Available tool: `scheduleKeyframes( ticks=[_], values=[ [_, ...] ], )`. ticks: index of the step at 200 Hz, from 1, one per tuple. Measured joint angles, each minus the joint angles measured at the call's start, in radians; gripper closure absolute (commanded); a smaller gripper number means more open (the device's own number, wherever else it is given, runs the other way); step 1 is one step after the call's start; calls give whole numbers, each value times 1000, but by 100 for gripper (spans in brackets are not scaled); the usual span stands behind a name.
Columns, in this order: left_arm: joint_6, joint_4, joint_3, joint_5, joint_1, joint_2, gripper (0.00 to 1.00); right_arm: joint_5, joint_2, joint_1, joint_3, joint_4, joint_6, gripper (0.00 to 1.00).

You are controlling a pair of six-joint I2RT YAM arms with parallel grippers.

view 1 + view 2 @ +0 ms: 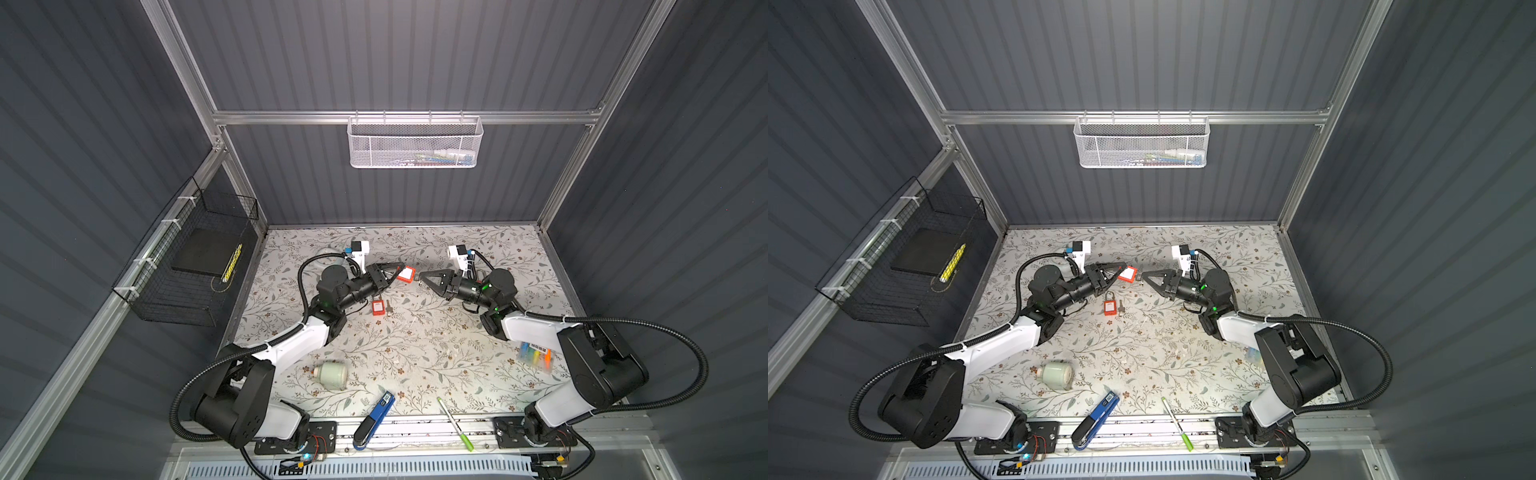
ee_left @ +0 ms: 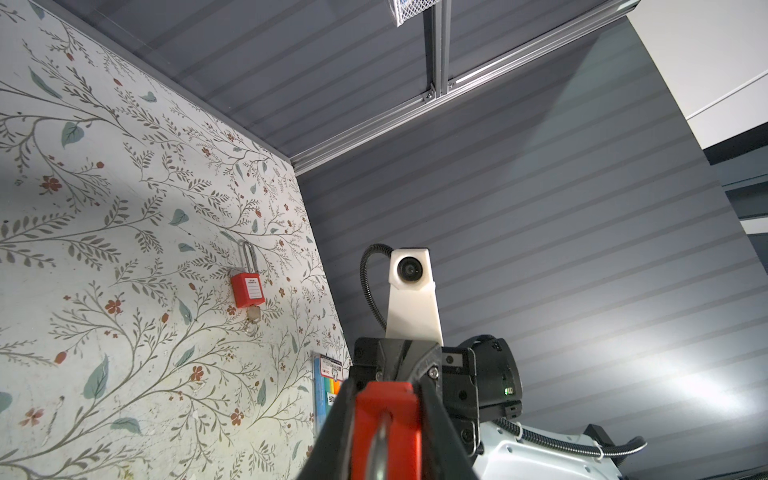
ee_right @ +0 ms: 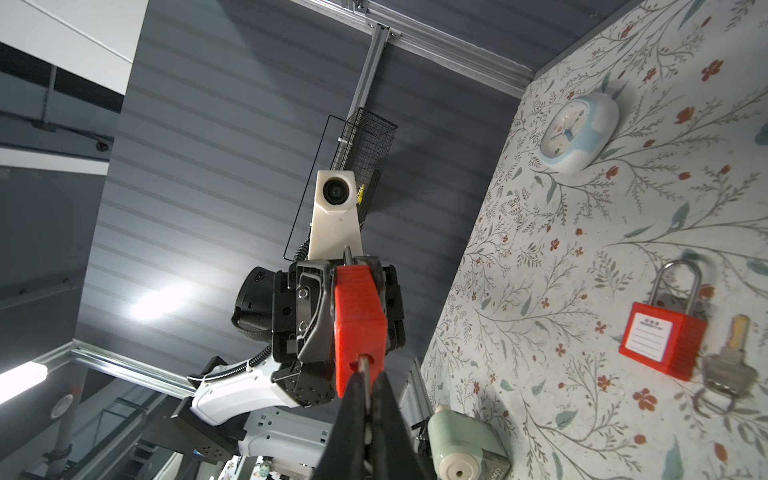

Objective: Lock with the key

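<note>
Red padlock (image 1: pixel 406 274) raised between both arms
Left pincer (image 1: pixel 400 271) clamps its body, right pincer (image 3: pixel 369 381) pinched tight on the key (image 3: pixel 365 365) in its base, over mid-desk (image 1: pixel 415 353), well apart from every edge.

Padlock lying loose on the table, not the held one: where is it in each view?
Top view: loose padlock on the table, just below the held padlock.
Top view: same spot.
Left wrist: on the table, white label showing, beyond the held padlock.
Right wrist: on the table, white label showing.
Shared landmark: the key beside its body.
</note>
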Motion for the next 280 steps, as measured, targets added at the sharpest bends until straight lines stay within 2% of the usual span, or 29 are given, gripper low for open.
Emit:
scheduleKeyframes(
  ticks=[63,102,147,224,254,280],
  values=[
    [0,-2,0,4,3,-2,100,11,-15,0,-27,21,-11,100],
    [0,-22,0,45,3,-13,100,13,-69,-7,-77,11,-42,100],
    [1,-27,0,19,36,-17,100,2,-129,-74,-157,9,-55,100],
    [10,-34,0,9,42,-17,100,0,-172,-115,-199,-38,-72,100],
    [82,-165,6,7,41,-5,100,9,-194,-124,-199,-93,-97,100],
    [227,-461,135,1,16,95,100,18,-211,-130,-200,-142,-119,100]
  ],
)
